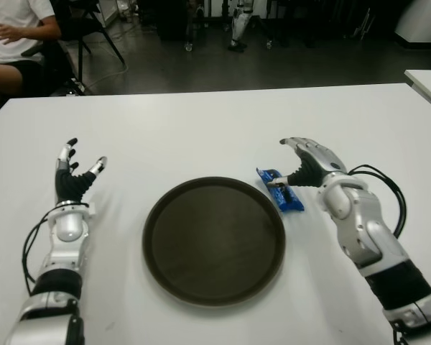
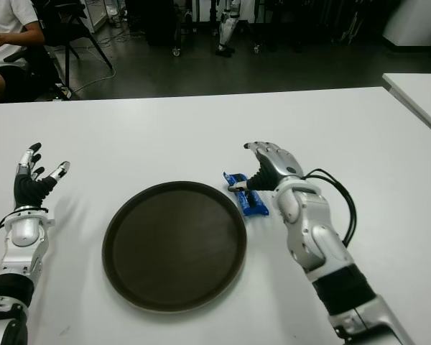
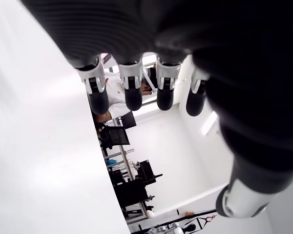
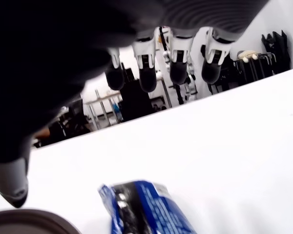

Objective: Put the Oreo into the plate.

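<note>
Oreo (image 1: 280, 190), a blue packet, flat on the white table (image 1: 215, 122), just beside the right edge of the dark round plate (image 1: 158, 244), outside its rim. Right hand (image 1: 309, 164) poised over the packet's far end, fingers (image 4: 178, 66) spread and extended, thumb tip close to the wrapper; contact not clear, nothing clasped. Left hand (image 1: 73, 176) well apart on the left side of the plate, fingers (image 3: 132, 90) splayed and holding nothing. Black cable (image 1: 388, 188) looped beside the right forearm. Person in a white shirt (image 1: 11, 32) seated beyond the far left corner of the table, by a chair (image 1: 86, 29).
</note>
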